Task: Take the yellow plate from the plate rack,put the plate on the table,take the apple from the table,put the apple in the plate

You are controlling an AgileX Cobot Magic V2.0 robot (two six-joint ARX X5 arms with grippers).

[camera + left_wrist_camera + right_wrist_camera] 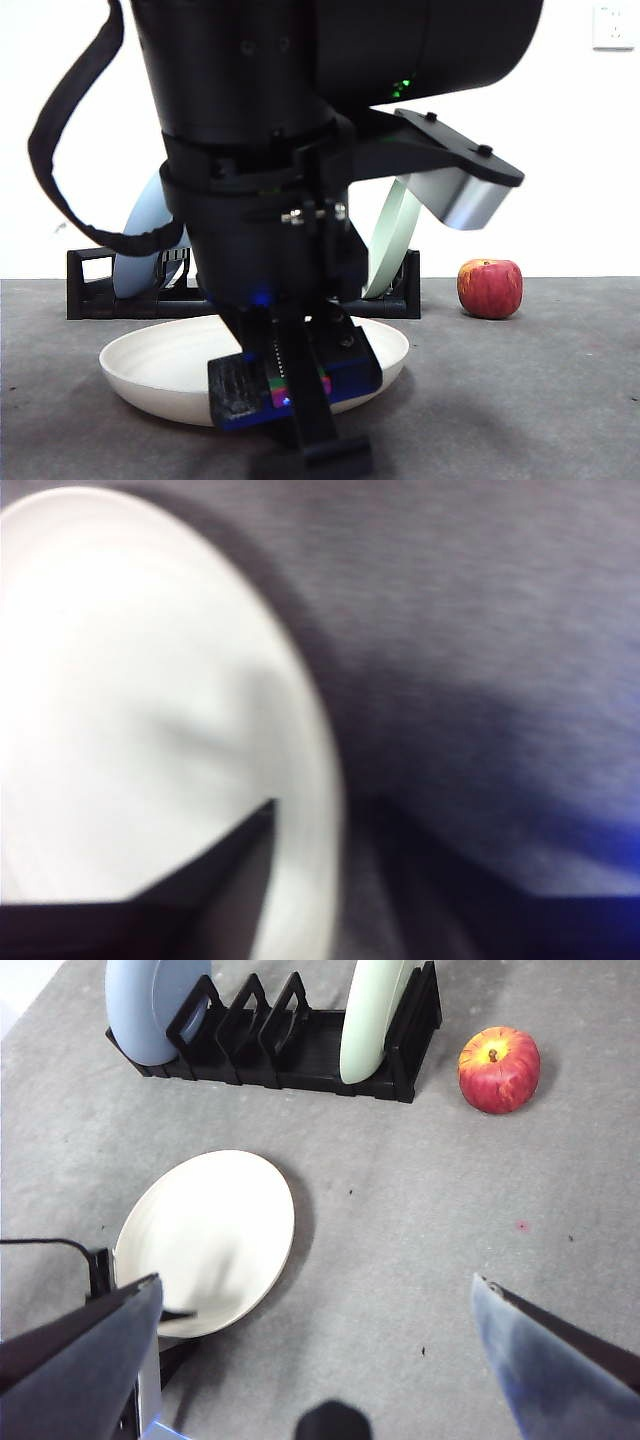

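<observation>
1. front view: left gripper (300,400) low at the near rim of the yellow plate (160,365), which lies flat on the table (540,400); i can't tell its jaw state.
2. right gripper (320,1350) hovers wide open, empty.
3. apple (499,1068) sits beside the plate rack (300,1050); i judge it firm, smooth and rollable, so i'd grip across its middle.

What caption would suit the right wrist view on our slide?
Cream plate on the grey table, left gripper at its rim; red apple waits beside the black plate rack.
</observation>
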